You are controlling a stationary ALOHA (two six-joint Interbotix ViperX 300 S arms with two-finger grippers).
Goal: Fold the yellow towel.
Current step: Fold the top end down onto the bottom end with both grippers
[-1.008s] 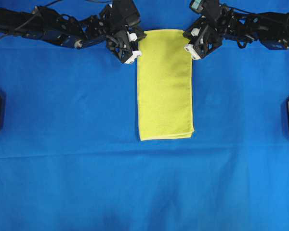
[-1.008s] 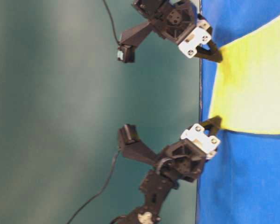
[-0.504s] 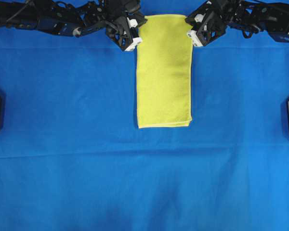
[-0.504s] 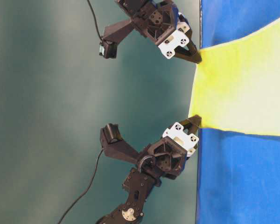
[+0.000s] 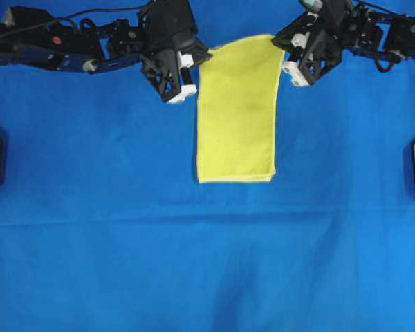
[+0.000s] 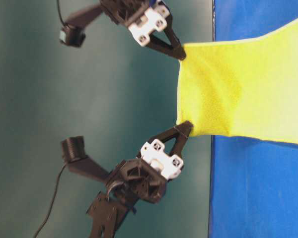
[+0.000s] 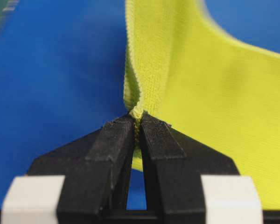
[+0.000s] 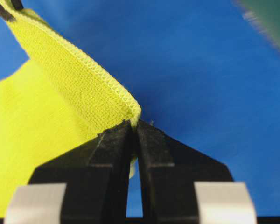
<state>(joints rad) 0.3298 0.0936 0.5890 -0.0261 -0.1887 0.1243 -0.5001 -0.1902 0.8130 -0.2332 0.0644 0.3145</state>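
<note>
The left gripper [image 7: 136,122] is clamped on one far corner of the yellow towel [image 5: 236,111], its black fingertips pressed together on the hem; the right gripper [image 8: 133,126] pinches the other far corner the same way. Each wrist view shows the fingertips, a stretch of fabric and the blue cloth — the arms behind are cut off. In the overhead view the gripped corners are partly hidden under the gripper bodies, and lift is hard to judge there; the table-level view shows it plainly, with the left gripper [image 6: 185,129] and right gripper [image 6: 180,53] holding the towel's end raised clear of the blue cloth [image 5: 111,228]. The towel is a bright yellow-green narrow rectangle, folded in layers, with a thin paler stitched hem — its near end lies flat on the blue cloth, towards the middle of the table.
</note>
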